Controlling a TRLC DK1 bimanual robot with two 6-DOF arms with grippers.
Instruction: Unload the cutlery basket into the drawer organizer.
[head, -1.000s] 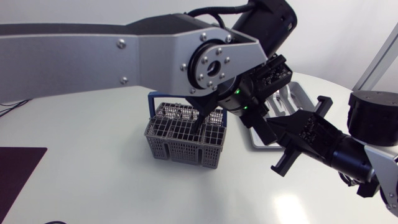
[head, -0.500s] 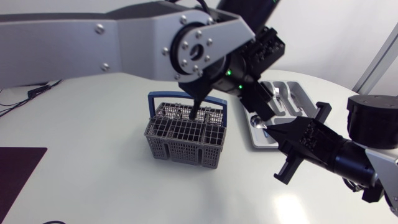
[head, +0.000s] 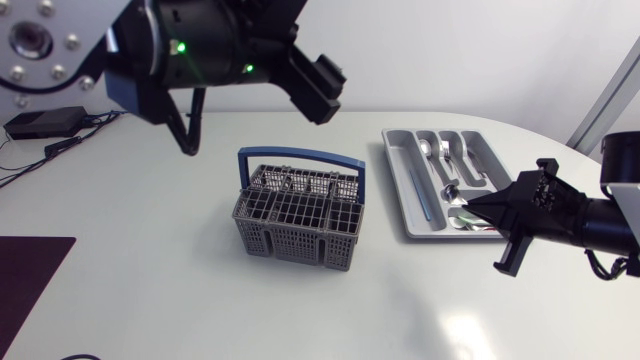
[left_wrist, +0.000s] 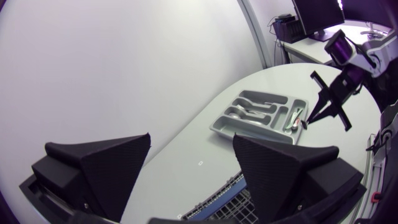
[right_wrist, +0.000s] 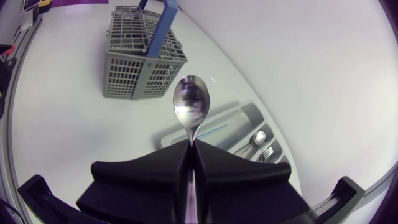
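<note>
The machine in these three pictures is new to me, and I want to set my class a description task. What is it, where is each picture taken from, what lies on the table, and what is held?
It is a robot with two arms at a white table, each ending in a black two-fingered pincer. One picture looks down from a fixed camera above. The other two come from cameras on the arms' wrists. On the table stand a grey cutlery basket with a blue handle and a grey drawer organizer with a few utensils lying in it. The left pincer is up in the air, open and empty. The right pincer is shut on a spoon, close to the organizer.
</note>
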